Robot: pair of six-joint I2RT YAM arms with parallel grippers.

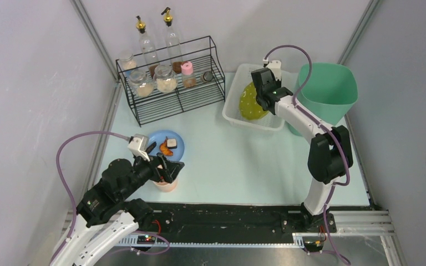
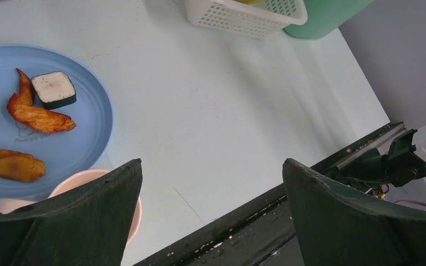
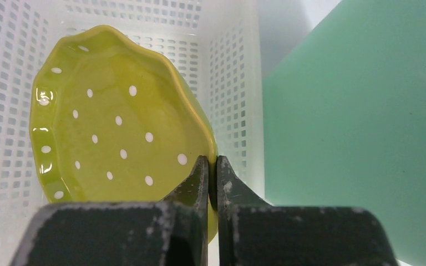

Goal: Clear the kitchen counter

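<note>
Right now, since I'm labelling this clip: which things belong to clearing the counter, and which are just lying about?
Likely the job: kitchen counter, blue plate, pink cup, green dish pinched in the right claw, white basket, teal bin.
Likely just standing by: wire rack, its jars, two bottles.
</note>
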